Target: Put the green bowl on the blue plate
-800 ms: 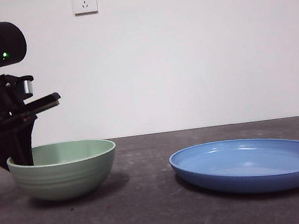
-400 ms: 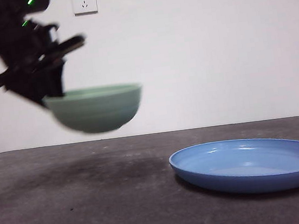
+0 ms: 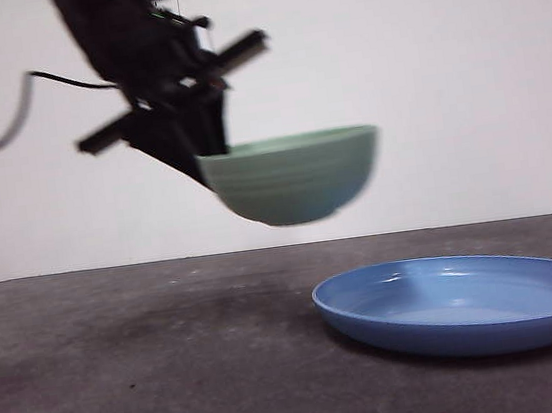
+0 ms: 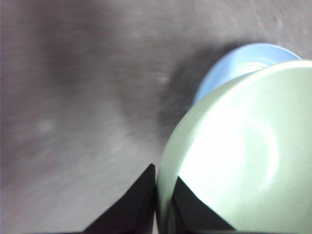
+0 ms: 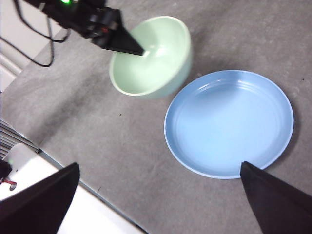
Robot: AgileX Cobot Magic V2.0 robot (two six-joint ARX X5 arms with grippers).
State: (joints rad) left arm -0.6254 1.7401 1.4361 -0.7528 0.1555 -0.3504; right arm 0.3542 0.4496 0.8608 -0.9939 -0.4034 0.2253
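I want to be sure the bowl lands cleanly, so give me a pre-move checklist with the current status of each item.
1. Grip: left gripper has its jaws pinching the rim of the green bowl, one inside and one outside: ok.
2. Bowl clear of the table: ok, it hangs in the air.
3. Bowl over the blue plate: not ok, it sits mostly beside the plate's near edge.
4. Bowl level: ok, the rim looks roughly horizontal in the front view.
5. Plate bare: ok, nothing lies in it.
6. Right gripper out of the way: ok, its jaws are open and apart from both things.
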